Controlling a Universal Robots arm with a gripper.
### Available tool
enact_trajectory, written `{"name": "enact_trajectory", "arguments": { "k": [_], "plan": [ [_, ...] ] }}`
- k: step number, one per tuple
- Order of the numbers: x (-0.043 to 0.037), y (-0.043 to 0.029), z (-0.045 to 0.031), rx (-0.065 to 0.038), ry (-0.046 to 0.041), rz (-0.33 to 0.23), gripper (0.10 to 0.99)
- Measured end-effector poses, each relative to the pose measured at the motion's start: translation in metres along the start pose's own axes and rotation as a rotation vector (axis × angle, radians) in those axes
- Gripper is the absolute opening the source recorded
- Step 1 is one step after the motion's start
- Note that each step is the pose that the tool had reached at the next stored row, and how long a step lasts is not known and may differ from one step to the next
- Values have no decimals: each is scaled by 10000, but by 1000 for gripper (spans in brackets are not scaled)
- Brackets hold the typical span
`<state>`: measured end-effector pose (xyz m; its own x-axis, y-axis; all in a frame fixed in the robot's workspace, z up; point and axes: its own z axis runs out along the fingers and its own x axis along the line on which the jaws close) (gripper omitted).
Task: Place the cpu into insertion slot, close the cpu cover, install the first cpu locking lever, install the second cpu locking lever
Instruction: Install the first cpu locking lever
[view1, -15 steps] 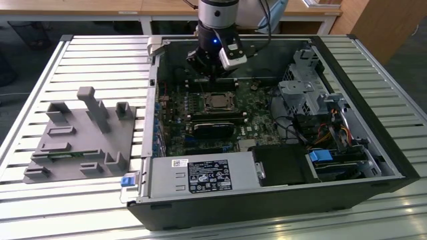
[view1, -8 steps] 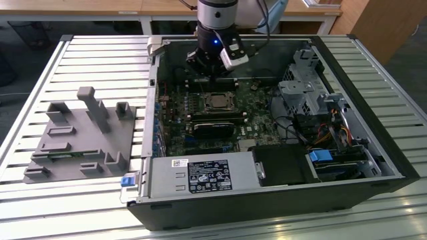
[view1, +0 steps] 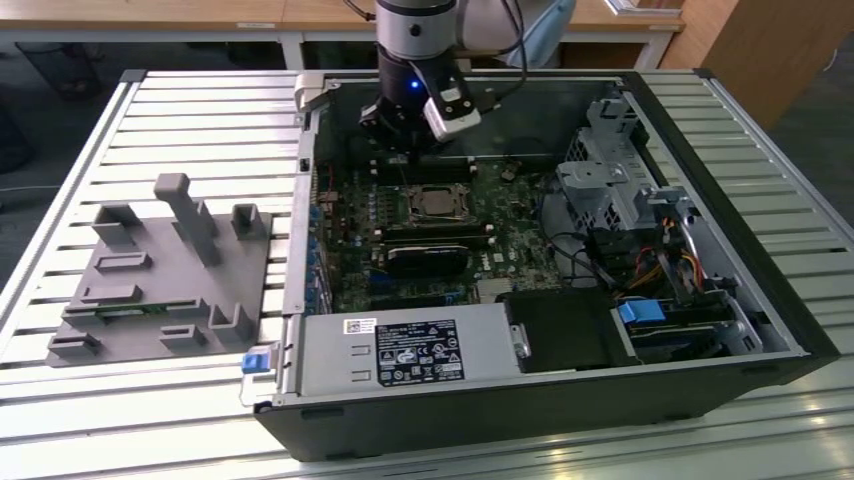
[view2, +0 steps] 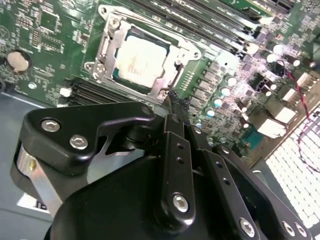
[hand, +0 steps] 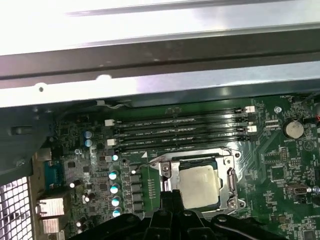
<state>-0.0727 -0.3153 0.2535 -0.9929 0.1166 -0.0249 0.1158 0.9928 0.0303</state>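
The cpu (view2: 136, 57), a small silvery-tan square, lies flat in the insertion slot (hand: 199, 161) on the green board, as both wrist views show (hand: 199, 186). The cpu cover (view2: 106, 49), a thin silver frame, lies down around the chip. A thin wire lever (hand: 150, 160) sticks out from one corner of the socket. My gripper (view2: 174, 102) hangs just above that edge of the socket with its black fingers (view2: 175, 150) pressed together and nothing seen between them. In the exterior view the gripper (view1: 408, 152) is inside the open computer case, a little behind the cpu (view1: 430, 204).
Long black memory slots (hand: 180, 132) run beside the socket. A black graphics card (view1: 427, 262), the power supply (view1: 400, 355) and a metal drive cage (view1: 607, 180) crowd the case. A grey fixture (view1: 160, 270) stands on the slatted table at the exterior view's left.
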Motion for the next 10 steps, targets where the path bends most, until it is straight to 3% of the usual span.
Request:
{"name": "enact_trajectory", "arguments": {
  "k": [5,10],
  "plan": [
    [154,-15,0,-16,-129,-4,106],
    [252,-13,6,-36,-188,-20,106]
  ]
}}
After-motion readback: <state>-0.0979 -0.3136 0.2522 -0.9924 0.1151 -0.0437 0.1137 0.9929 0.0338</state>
